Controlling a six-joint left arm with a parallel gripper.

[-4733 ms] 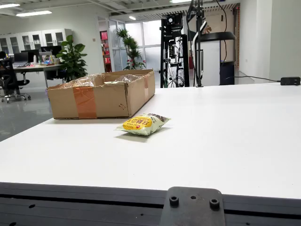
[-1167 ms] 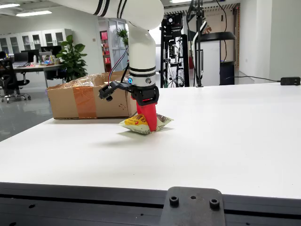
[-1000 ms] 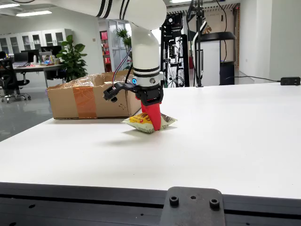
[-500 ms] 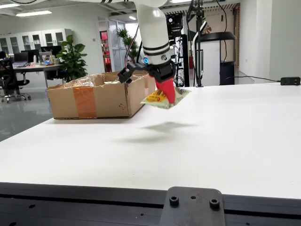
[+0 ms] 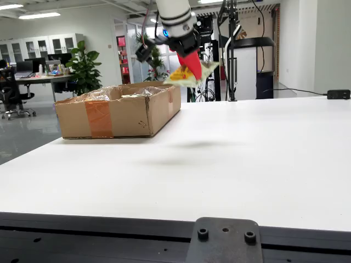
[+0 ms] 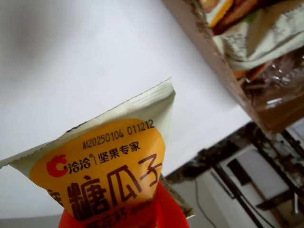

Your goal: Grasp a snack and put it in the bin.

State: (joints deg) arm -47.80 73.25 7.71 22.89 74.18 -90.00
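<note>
Red-fingered gripper hangs high in the upper middle of the fixed view, its jaws clamped on one snack packet, which is in the air well above the white table and tilted. One arm is visible, coming down from the top edge. One cardboard box with a strip of brown tape on its front sits at the left centre of the frame on the table; the packet is above and just to the right of the box's far right corner, not over its opening as far as this view shows. Faint shadows lie on the table to the right of the box.

On the gripper's own view, the packet fills the lower left, yellow and cream with printed characters, a red finger behind its lower edge. One box corner crosses the upper right, with several wrapped snacks inside; their count cannot be told
</note>
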